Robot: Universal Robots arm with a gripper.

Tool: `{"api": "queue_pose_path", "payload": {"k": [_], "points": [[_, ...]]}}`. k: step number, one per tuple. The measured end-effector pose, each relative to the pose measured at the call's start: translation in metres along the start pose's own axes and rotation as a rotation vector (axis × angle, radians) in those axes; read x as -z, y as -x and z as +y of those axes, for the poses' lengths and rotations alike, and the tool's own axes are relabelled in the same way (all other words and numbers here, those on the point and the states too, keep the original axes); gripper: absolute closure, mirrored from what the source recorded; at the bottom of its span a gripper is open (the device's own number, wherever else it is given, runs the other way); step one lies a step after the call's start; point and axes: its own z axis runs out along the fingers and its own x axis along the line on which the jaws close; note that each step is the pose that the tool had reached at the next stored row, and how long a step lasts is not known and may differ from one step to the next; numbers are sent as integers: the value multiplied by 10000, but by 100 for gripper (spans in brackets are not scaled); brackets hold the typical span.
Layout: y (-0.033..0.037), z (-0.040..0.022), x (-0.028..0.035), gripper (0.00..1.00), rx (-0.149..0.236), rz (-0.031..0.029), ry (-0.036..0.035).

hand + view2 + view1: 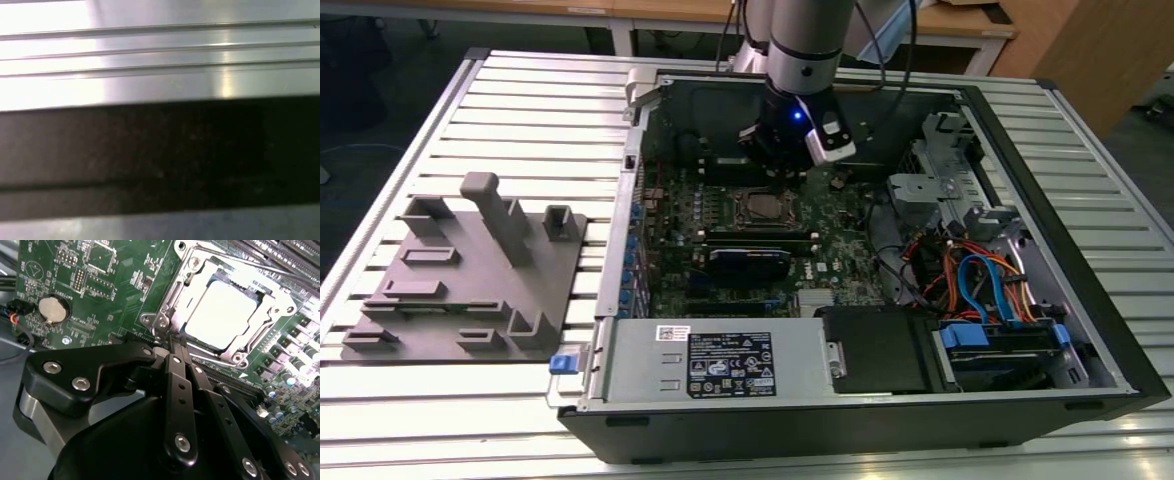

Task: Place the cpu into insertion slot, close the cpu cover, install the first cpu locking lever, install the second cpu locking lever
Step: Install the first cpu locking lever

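Note:
The cpu lies flat in the insertion slot, its pale metal top glaring under light. The cpu cover, a silver frame, lies down around it. A thin metal lever rod runs along the far side of the socket. My gripper sits just off the socket's near corner, its two black fingers pressed together and nothing seen between them. In the exterior view the gripper hangs low inside the open computer case, just behind the insertion slot on the green board.
Black memory slots and a blue card lie in front of the socket. A power-supply box fills the case front, cables the exterior view's right. A grey fixture block stands on the slatted table at the exterior view's left.

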Motion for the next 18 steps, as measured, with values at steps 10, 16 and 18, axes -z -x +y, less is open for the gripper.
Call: {"api": "queue_pose_path", "payload": {"k": [10,16,18], "points": [[-3,-6,-41,90,-2,1,-86],[-14,2,86,90,0,-5,-68],[-27,2,103,90,-1,-6,-59]]}}
